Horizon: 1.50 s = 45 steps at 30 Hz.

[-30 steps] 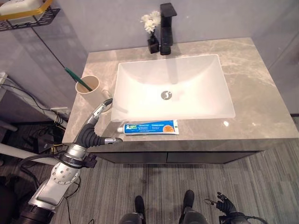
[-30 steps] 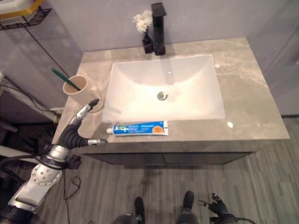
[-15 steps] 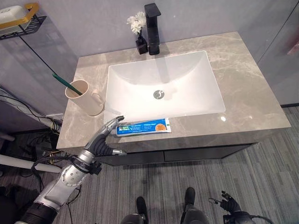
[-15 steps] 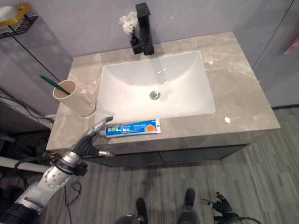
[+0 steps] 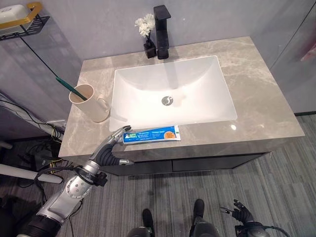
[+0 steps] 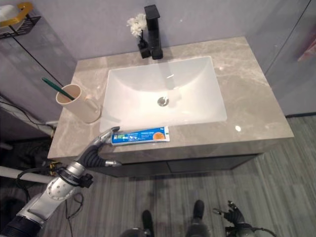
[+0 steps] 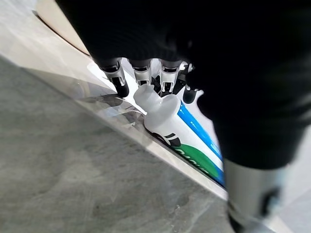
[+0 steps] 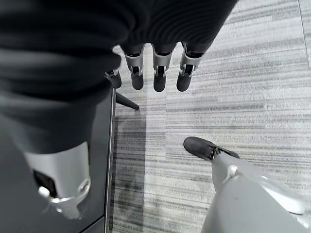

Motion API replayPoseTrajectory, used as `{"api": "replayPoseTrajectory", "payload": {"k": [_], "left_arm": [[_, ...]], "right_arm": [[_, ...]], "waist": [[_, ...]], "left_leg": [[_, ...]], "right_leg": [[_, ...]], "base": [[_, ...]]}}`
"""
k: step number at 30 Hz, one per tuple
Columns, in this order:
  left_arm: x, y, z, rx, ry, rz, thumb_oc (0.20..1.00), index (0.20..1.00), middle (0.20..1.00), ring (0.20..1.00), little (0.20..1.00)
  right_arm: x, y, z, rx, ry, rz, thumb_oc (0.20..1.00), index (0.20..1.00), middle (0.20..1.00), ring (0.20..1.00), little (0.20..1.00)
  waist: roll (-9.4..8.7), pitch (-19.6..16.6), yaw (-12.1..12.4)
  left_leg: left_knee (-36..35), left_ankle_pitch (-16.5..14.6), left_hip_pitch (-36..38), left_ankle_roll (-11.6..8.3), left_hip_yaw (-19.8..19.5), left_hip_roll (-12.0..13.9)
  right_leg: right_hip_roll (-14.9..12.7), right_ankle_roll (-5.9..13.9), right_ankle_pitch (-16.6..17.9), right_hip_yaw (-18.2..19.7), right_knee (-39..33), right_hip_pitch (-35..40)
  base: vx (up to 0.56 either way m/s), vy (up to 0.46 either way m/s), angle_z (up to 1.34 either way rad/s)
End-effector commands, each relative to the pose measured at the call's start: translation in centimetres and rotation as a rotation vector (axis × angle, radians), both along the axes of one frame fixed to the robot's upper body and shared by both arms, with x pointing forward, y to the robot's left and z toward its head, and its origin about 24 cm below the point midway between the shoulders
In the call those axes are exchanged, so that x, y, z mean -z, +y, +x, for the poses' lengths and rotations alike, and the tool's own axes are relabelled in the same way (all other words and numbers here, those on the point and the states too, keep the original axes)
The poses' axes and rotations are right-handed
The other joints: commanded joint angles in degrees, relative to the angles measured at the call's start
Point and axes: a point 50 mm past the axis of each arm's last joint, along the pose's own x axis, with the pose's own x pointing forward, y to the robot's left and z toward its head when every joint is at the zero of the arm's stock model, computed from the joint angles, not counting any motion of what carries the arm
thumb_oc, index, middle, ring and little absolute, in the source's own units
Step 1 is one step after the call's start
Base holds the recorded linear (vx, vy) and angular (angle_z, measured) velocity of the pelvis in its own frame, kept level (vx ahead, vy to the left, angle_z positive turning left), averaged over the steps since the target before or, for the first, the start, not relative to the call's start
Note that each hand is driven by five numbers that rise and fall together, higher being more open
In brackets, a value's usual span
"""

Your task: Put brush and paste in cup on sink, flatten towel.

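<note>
Your left hand [image 5: 111,146] reaches over the front edge of the counter [image 5: 261,106] with its fingers [image 7: 120,81] stretched out straight, their dark tips at the white cap end of the toothpaste tube [image 5: 151,134], holding nothing. The tube lies flat along the front strip of the counter, just in front of the sink [image 5: 197,79]. The toothbrush [image 5: 70,88] stands tilted in the cup [image 5: 92,103], which sits on the counter left of the sink. Your right hand [image 5: 242,213] hangs low over the floor [image 8: 252,87], fingers relaxed and empty.
</note>
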Motion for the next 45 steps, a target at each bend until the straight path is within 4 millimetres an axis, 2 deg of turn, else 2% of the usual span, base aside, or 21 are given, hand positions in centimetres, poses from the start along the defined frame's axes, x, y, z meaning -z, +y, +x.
{"api": "replayPoseTrajectory", "payload": {"k": [1, 2, 5, 6, 7, 8, 9, 10, 11, 12, 13, 16, 17, 21, 23, 33, 45], "left_arm": [[-1.0, 0.4, 1.1, -0.012, -0.046, -0.005, 0.931, 0.931, 0.931, 0.931, 0.931], [-1.1, 0.3, 1.1, -0.011, -0.046, -0.008, 0.9, 0.9, 0.9, 0.9, 0.9], [-0.9, 0.2, 1.1, -0.013, -0.043, -0.009, 0.875, 0.875, 0.875, 0.875, 0.875], [-0.9, 0.2, 1.2, -0.013, -0.041, -0.009, 0.821, 0.821, 0.821, 0.821, 0.821], [-0.9, 0.1, 1.2, -0.013, -0.041, -0.009, 0.718, 0.718, 0.718, 0.718, 0.718], [-0.8, 0.0, 1.2, -0.01, -0.04, -0.012, 0.667, 0.667, 0.667, 0.667, 0.667], [-0.8, -0.1, 1.2, -0.009, -0.038, -0.013, 0.661, 0.661, 0.661, 0.661, 0.661], [-0.8, -0.1, 1.3, -0.008, -0.041, -0.013, 0.74, 0.74, 0.74, 0.74, 0.74], [-0.8, -0.1, 1.3, -0.008, -0.041, -0.013, 0.736, 0.736, 0.736, 0.736, 0.736], [-0.7, -0.2, 1.3, -0.006, -0.036, -0.019, 0.677, 0.677, 0.677, 0.677, 0.677], [-0.6, -0.2, 1.3, -0.008, -0.031, -0.02, 0.677, 0.677, 0.677, 0.677, 0.677], [-0.5, -0.3, 1.3, -0.006, -0.03, -0.019, 0.736, 0.736, 0.736, 0.736, 0.736], [-0.5, -0.4, 1.3, -0.004, -0.032, -0.017, 0.793, 0.793, 0.793, 0.793, 0.793], [-0.5, -0.6, 1.4, 0.003, -0.031, -0.013, 0.809, 0.809, 0.809, 0.809, 0.809], [-0.4, -0.7, 1.3, 0.01, -0.035, 0.004, 0.89, 0.89, 0.89, 0.89, 0.89], [0.3, -1.1, 1.3, 0.026, -0.012, 0.032, 0.815, 0.815, 0.815, 0.815, 0.815], [0.8, -1.2, 1.5, 0.007, 0.004, 0.052, 0.815, 0.815, 0.815, 0.815, 0.815]], "right_arm": [[-0.8, -0.3, 1.6, -0.008, -0.068, -0.018, 1.0, 1.0, 1.0, 1.0, 1.0], [-0.8, -0.4, 1.5, -0.004, -0.067, -0.018, 1.0, 1.0, 1.0, 1.0, 1.0], [-0.7, -0.2, 1.4, 0.0, -0.065, -0.014, 1.0, 1.0, 1.0, 1.0, 1.0], [-0.7, -0.2, 1.4, -0.001, -0.065, -0.012, 1.0, 1.0, 1.0, 1.0, 1.0], [-0.7, -0.2, 1.4, -0.001, -0.065, -0.012, 1.0, 1.0, 1.0, 1.0, 1.0], [-0.7, -0.1, 1.4, -0.002, -0.067, -0.01, 1.0, 1.0, 1.0, 1.0, 1.0], [-0.7, 0.0, 1.5, -0.003, -0.068, -0.007, 1.0, 1.0, 1.0, 1.0, 1.0], [-0.7, 0.0, 1.5, -0.006, -0.069, -0.008, 1.0, 1.0, 1.0, 1.0, 1.0], [-0.7, 0.0, 1.5, -0.006, -0.069, -0.008, 1.0, 1.0, 1.0, 1.0, 1.0], [-0.7, 0.0, 1.5, -0.006, -0.072, -0.01, 1.0, 1.0, 1.0, 1.0, 1.0], [-0.7, 0.0, 1.5, -0.007, -0.072, -0.012, 1.0, 1.0, 1.0, 1.0, 1.0], [-0.8, 0.0, 1.6, -0.006, -0.075, -0.013, 1.0, 1.0, 1.0, 1.0, 1.0], [-0.8, 0.0, 1.6, -0.005, -0.076, -0.015, 1.0, 1.0, 1.0, 1.0, 1.0], [-0.8, 0.0, 1.7, -0.007, -0.077, -0.016, 1.0, 1.0, 1.0, 1.0, 1.0], [-0.9, 0.0, 1.7, -0.013, -0.08, -0.021, 1.0, 1.0, 1.0, 1.0, 1.0], [-1.0, -0.4, 1.6, -0.009, -0.086, -0.032, 1.0, 1.0, 1.0, 1.0, 1.0], [-1.3, -1.1, 1.5, 0.011, -0.091, -0.051, 1.0, 1.0, 1.0, 1.0, 1.0]], "waist": [[-0.15, 1.9, -0.9], [-0.19, 1.9, -0.9], [-0.35, 1.9, -1.0], [-0.42, 2.0, -1.1], [-0.42, 2.0, -1.1], [-0.5, 2.0, -1.2], [-0.54, 2.0, -1.3], [-0.59, 2.0, -1.3], [-0.59, 2.0, -1.3], [-0.58, 2.0, -1.3], [-0.59, 2.1, -1.3], [-0.62, 2.2, -1.3], [-0.62, 2.2, -1.3], [-0.57, 2.2, -1.3], [-0.51, 2.3, -1.4], [-0.06, 2.7, -1.9], [1.27, 3.4, -2.3]], "left_leg": [[0.9, 0.3, 0.8, -0.19, 0.1, -1.2], [0.9, 0.3, 0.8, -0.19, 0.1, -1.2], [0.9, 0.2, 0.9, -0.2, 0.2, -1.1], [0.9, 0.2, 0.9, -0.21, 0.2, -1.1], [0.9, 0.2, 0.9, -0.21, 0.2, -1.1], [0.9, 0.2, 0.8, -0.2, 0.2, -1.0], [0.9, 0.2, 0.8, -0.21, 0.2, -1.0], [0.9, 0.2, 0.8, -0.22, 0.2, -1.0], [0.9, 0.2, 0.8, -0.22, 0.2, -1.0], [0.9, 0.2, 0.8, -0.21, 0.3, -1.0], [0.9, 0.2, 0.8, -0.2, 0.3, -1.0], [0.8, 0.1, 0.9, -0.18, 0.3, -1.0], [0.8, 0.1, 0.9, -0.18, 0.4, -0.9], [0.7, 0.1, 1.0, -0.21, 0.4, -0.8], [0.6, 0.1, 1.1, -0.25, 0.4, -0.8], [0.5, 0.3, 1.0, -0.35, 0.6, -0.7], [0.5, 0.7, 0.3, -0.58, 1.0, -0.7]], "right_leg": [[-1.6, 4.97, -1.3, 0.0, 0.9, 2.2], [-1.6, 4.93, -1.4, 0.0, 0.9, 2.3], [-1.5, 4.93, -1.5, 0.0, 0.9, 2.3], [-1.4, 4.91, -1.5, 0.1, 0.9, 2.2], [-1.4, 4.91, -1.5, 0.1, 0.9, 2.2], [-1.4, 4.88, -1.6, 0.1, 1.0, 2.2], [-1.3, 4.87, -1.6, 0.2, 1.0, 2.1], [-1.3, 4.85, -1.6, 0.2, 1.0, 2.1], [-1.3, 4.85, -1.6, 0.2, 1.0, 2.1], [-1.3, 4.84, -1.6, 0.2, 1.0, 2.0], [-1.2, 4.84, -1.6, 0.2, 1.0, 2.0], [-1.2, 4.81, -1.6, 0.3, 1.0, 1.9], [-1.1, 4.77, -1.7, 0.3, 1.0, 1.9], [-1.1, 4.75, -1.7, 0.3, 0.9, 1.9], [-1.0, 4.72, -1.8, 0.3, 0.9, 1.9], [-0.8, 4.67, -1.7, 0.7, 0.8, 1.5], [-0.7, 4.49, -1.6, 1.2, 0.9, 0.5]], "base": [[0.02, -0.003, -0.03], [0.02, -0.005, -0.04], [0.01, -0.003, -0.01], [0.0, 0.0, 0.0], [0.02, -0.001, -0.04], [0.01, -0.003, -0.03], [0.0, 0.0, 0.0], [0.0, 0.0, 0.0], [0.0, 0.0, 0.0], [0.0, 0.0, 0.0], [0.0, 0.0, 0.0], [0.0, 0.0, 0.0], [0.0, 0.0, 0.0], [0.0, 0.0, 0.0], [0.0, -0.002, -0.02], [0.0, -0.001, -0.01], [0.0, 0.0, 0.0]]}}
